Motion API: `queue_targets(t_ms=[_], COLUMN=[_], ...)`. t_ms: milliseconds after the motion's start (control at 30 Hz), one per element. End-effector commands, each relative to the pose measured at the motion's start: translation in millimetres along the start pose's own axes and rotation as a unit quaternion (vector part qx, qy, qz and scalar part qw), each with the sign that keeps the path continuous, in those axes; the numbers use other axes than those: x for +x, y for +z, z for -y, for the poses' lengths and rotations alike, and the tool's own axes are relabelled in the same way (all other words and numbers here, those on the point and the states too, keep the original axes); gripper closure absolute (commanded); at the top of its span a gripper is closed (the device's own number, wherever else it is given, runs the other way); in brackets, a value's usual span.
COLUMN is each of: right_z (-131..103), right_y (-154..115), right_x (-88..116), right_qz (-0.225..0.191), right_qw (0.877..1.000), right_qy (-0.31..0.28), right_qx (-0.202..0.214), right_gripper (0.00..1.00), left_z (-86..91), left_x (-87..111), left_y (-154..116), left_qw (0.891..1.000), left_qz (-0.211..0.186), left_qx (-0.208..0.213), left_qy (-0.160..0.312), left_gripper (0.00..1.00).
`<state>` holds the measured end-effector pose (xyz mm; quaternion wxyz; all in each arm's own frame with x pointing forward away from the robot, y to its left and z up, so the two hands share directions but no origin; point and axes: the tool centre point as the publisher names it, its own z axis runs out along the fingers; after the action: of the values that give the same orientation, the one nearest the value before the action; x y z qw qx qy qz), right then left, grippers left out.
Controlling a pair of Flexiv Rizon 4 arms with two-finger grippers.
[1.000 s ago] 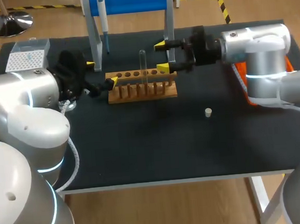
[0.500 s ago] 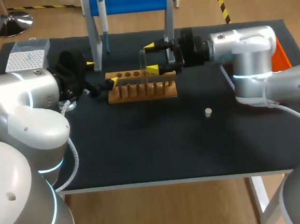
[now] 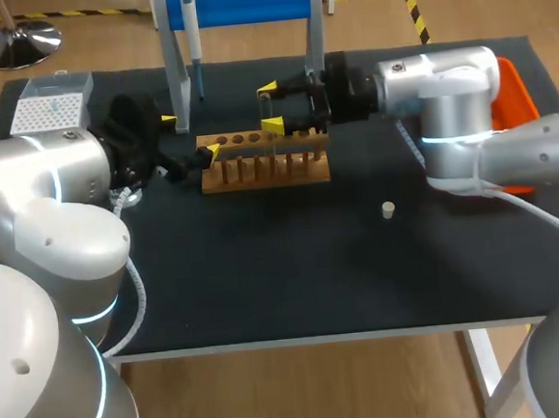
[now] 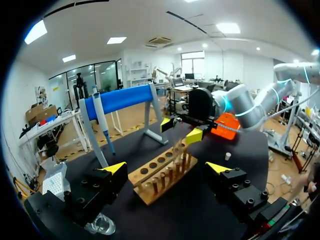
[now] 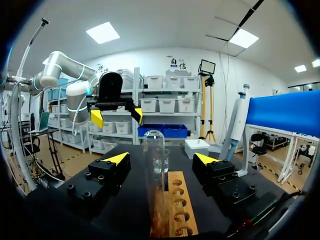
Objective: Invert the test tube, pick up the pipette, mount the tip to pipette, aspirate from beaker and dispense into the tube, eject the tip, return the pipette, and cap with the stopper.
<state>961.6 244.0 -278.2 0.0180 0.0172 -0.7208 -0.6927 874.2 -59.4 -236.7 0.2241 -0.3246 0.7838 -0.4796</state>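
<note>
A clear test tube (image 3: 267, 123) stands in the wooden rack (image 3: 264, 162), its rounded end up. My right gripper (image 3: 270, 107) is open around the tube's upper part. In the right wrist view the tube (image 5: 154, 160) rises between the yellow-tipped fingers (image 5: 118, 159) with a gap on each side. My left gripper (image 3: 190, 136) is open at the rack's left end, and the rack (image 4: 162, 175) lies ahead of it, with nothing between its fingers. The pipette (image 3: 191, 32) hangs on the blue stand. A small stopper (image 3: 388, 210) lies on the mat.
A tip box (image 3: 51, 109) sits at the back left corner. A glass beaker (image 4: 100, 225) stands under my left wrist. An orange bin (image 3: 518, 103) is behind the right arm. The blue stand's legs (image 3: 175, 82) rise just behind the rack.
My right arm has moved left along the rack, bringing its open fingers around the test tube. The left arm has not moved.
</note>
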Motion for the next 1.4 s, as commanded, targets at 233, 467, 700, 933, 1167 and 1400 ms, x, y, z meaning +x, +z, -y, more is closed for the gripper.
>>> queue_targets(t_ms=[233, 467, 700, 933, 1167, 1400], right_z=[6, 6, 6, 6, -4, -9], right_y=[5, 6, 7, 9, 6, 3], right_x=[-5, -6, -6, -7, -6, -5], right_qz=[-0.019, -0.032, -0.035, -0.033, -0.033, -0.031], right_qw=[1.000, 0.999, 0.999, 0.999, 0.999, 0.999], right_qy=[0.000, 0.001, 0.002, 0.003, 0.011, 0.025], right_qx=[0.000, -0.001, -0.001, -0.001, -0.005, -0.003], right_gripper=[0.44, 0.52, 0.80, 1.00, 1.00, 1.00], left_z=[0.4, 0.4, 0.4, 0.4, 0.4, 0.4], left_x=[-0.7, -0.7, -0.7, -0.7, -0.7, -0.7], left_y=[0, 0, 0, 0, 0, 0], left_qw=[1.000, 1.000, 1.000, 1.000, 1.000, 1.000], left_qz=[-0.002, -0.002, -0.002, -0.002, -0.002, -0.002], left_qx=[-0.001, -0.001, -0.001, -0.001, -0.001, -0.001], left_qy=[0.000, 0.000, 0.000, 0.000, 0.000, 0.000], left_gripper=[0.00, 0.00, 0.00, 0.00, 0.00, 0.00])
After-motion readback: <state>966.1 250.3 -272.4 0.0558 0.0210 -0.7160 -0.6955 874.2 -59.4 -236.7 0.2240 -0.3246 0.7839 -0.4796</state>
